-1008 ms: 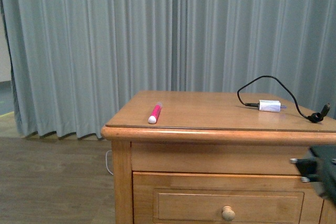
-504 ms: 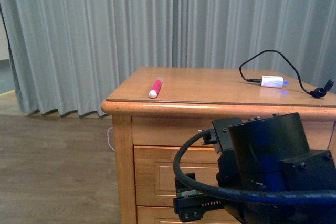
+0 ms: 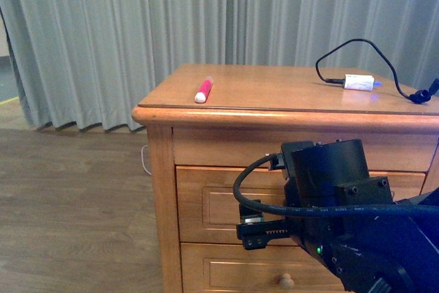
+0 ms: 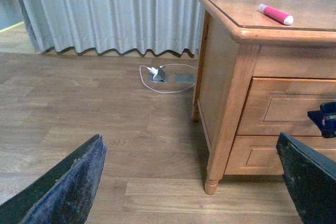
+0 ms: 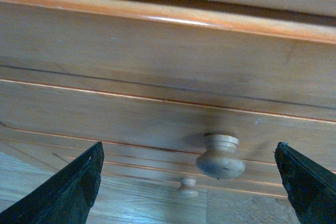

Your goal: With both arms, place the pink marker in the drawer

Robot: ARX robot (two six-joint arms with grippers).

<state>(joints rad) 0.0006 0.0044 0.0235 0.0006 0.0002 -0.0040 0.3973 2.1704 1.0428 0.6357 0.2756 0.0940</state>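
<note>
While the pink marker (image 3: 204,90) lies flat on top of the wooden dresser (image 3: 161,169), near its front left corner with the white cap end toward the front edge, neither gripper touches it. At the far right of the same top sits a white charger plug (image 3: 359,81) with a black cable (image 3: 357,42) looping up behind it, well apart from the marker. The right arm (image 3: 336,197) stands in front of the dresser, a green light showing on its body. It covers the middle of the drawer (image 3: 209,200), whose recessed panel front shows to the arm's left; the drawer is closed. In the right wrist view the right gripper (image 5: 189,145) is spread wide, with its two black fingers (image 5: 68,187) at either side of the picture. The drawer's round wooden knob (image 5: 220,156) sits between them, closer to one finger and touched by neither. A second knob (image 5: 187,187), on the drawer beneath, shows further off. The left gripper (image 4: 189,145) is likewise wide apart and holds nothing. It hangs low over the wood floor (image 4: 79,114) off the dresser's left side; its camera sees the marker up on the top and a small part of the right arm before the drawer front. Grey curtains (image 3: 103,39) hang behind.
</note>
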